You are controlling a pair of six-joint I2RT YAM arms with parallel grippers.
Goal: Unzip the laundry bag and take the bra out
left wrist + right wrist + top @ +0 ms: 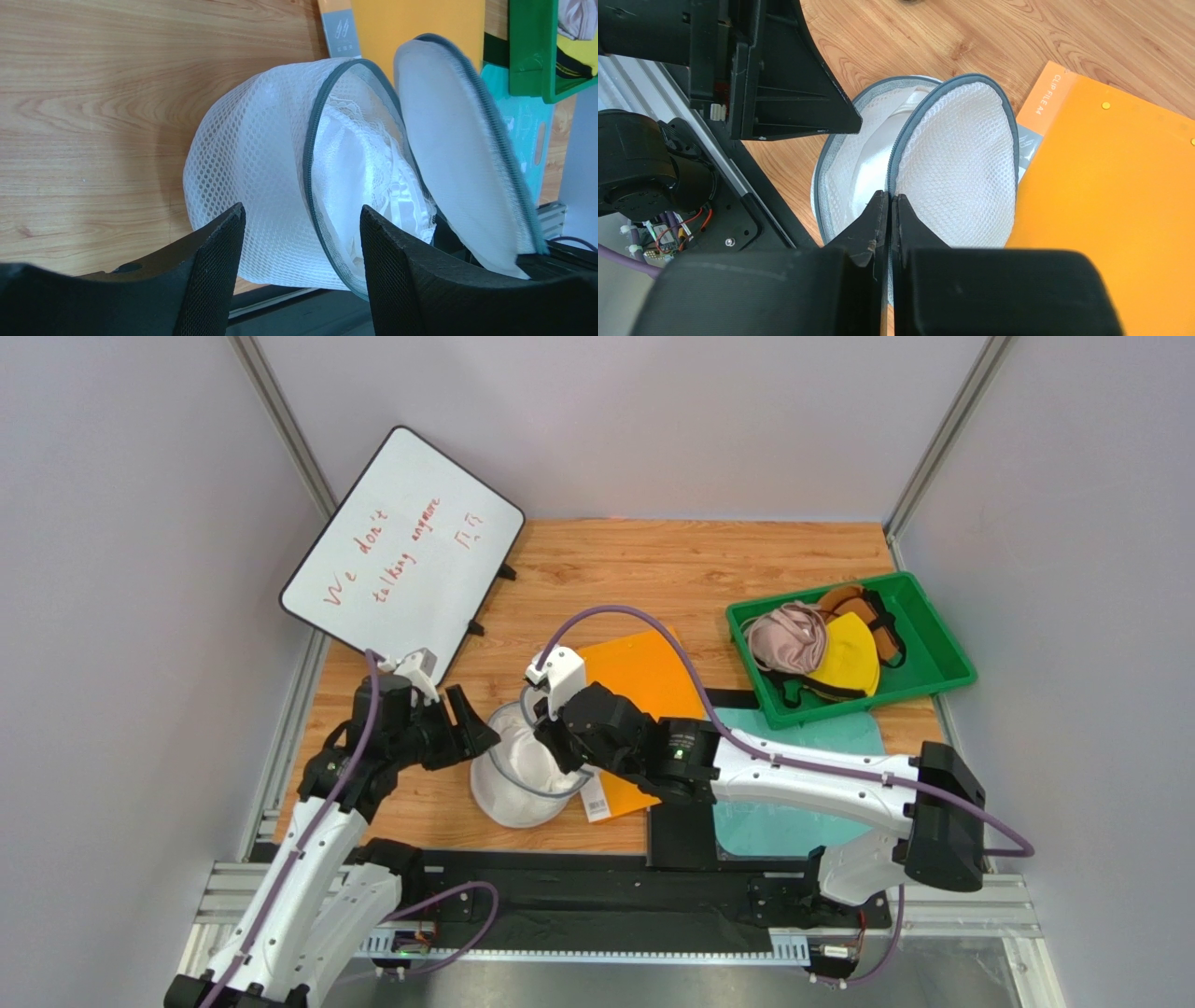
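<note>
Contents of the laundry bag [260,161] are hard to make out: only white, lacy fabric [358,175] shows through its unzipped mouth, and the bra cannot be picked out there. The bag sits on the table [701,560] between the two arms. The right gripper [891,199] is pinched tight on the lid [959,161] at its zipper rim, holding it up. The left gripper [300,213] is spread wide, fingers either side of the bag's rim; contact is unclear. Pink, yellow and brown garments are heaped in the green tray [873,699], well apart.
</note>
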